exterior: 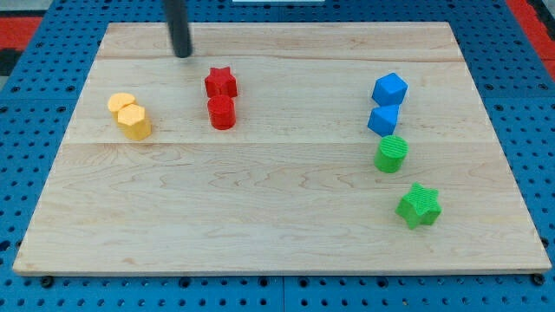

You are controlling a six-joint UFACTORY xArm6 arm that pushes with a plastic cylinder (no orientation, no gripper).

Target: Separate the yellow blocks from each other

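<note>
Two yellow blocks sit touching at the view's left on the wooden board (260,191): a yellow block (121,103) behind, shape unclear, and a yellow hexagonal block (134,121) in front of it. My tip (183,55) is at the view's top, above and to the right of the yellow pair and apart from them, and up-left of the red star.
A red star (221,82) and a red cylinder (222,112) sit together at centre-left. At the view's right stand a blue block (390,88), a blue cube (382,120), a green cylinder (391,153) and a green star (420,204).
</note>
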